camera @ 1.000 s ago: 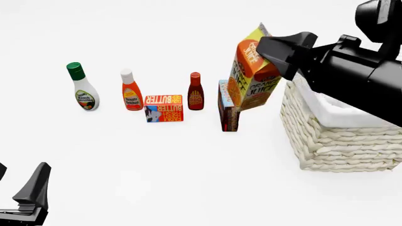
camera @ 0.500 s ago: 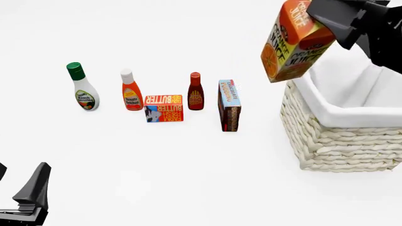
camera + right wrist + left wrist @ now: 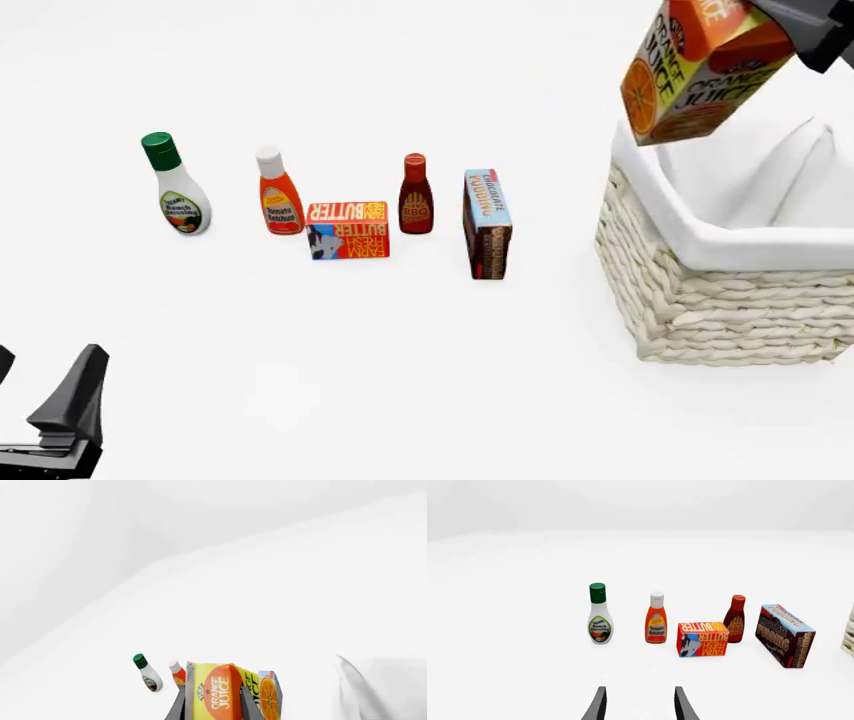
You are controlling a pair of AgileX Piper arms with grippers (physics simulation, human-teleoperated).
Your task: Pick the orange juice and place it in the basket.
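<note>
A: Where is the orange juice point(image 3: 694, 70)?

B: Up in the air, tilted, over the left rim of the basket point(image 3: 707, 290) at the right of the worktop point(image 3: 334, 350). Its lower end hangs above the white cloth lining, not touching it.

A: And the right fingers point(image 3: 180, 706)?

B: In the right wrist view they are closed on the carton, one dark finger down each side of the "ORANGE JUICE" face. In the front view only a dark corner of that arm shows, at the carton's upper right.

A: The left fingers point(image 3: 596, 706)?

B: Spread apart, holding nothing, low at the near-left, well apart from the ranch bottle point(image 3: 175, 184), ketchup bottle point(image 3: 278, 192), butter box point(image 3: 348, 230), BBQ bottle point(image 3: 415, 195) and pudding box point(image 3: 487, 224).
</note>
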